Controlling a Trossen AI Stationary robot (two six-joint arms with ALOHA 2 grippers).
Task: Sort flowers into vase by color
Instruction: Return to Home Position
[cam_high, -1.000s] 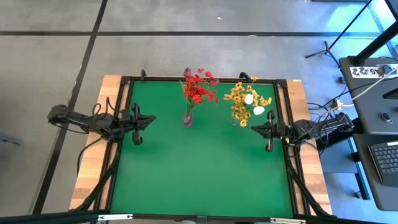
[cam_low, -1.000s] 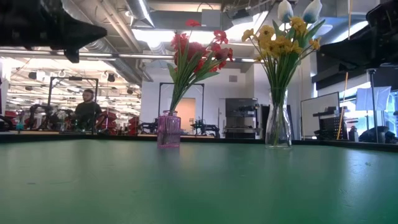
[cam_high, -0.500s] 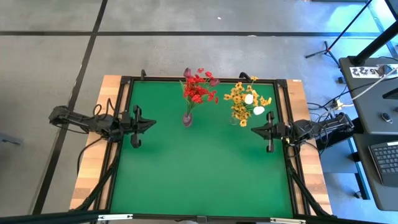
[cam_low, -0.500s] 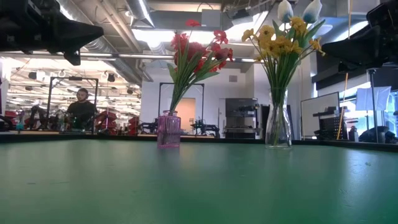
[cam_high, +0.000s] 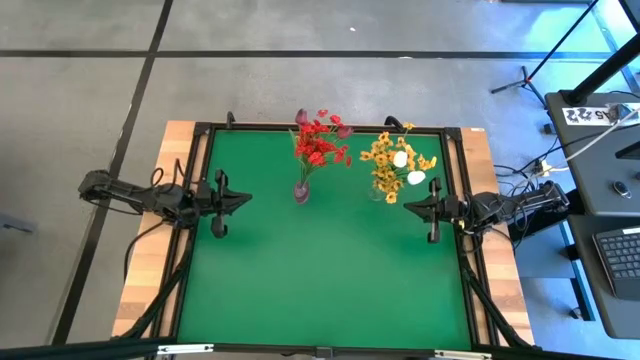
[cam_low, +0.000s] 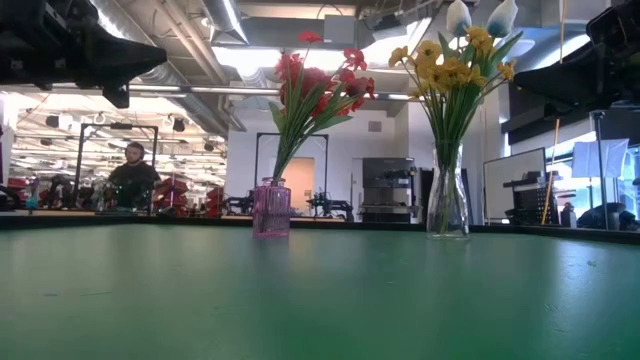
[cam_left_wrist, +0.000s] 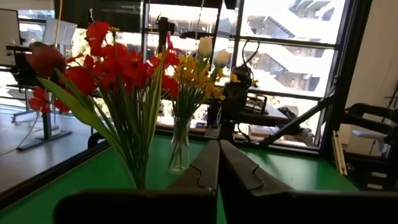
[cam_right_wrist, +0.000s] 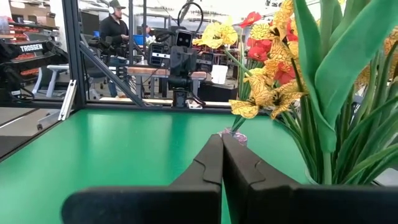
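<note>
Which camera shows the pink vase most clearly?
The low view: the pink vase stands whole, side-on, with the red flowers rising from it. The high view shows only a small spot from above, the right wrist view just its top, and the left wrist view none of it.

Low view: top edge clips the white buds (cam_low: 458, 14); left arm (cam_low: 70, 45) and right arm (cam_low: 590, 60) run off frame.
Left wrist view: stems of the red sprays (cam_left_wrist: 118, 62) drop behind my left fingers (cam_left_wrist: 205, 171), base hidden.
Right wrist view: pink vase (cam_right_wrist: 235, 135) mostly behind right fingers (cam_right_wrist: 208, 165); yellow sprays (cam_right_wrist: 267, 87) cut by the edge.
High view: clear vase (cam_high: 390, 197) too small for me to read.
</note>
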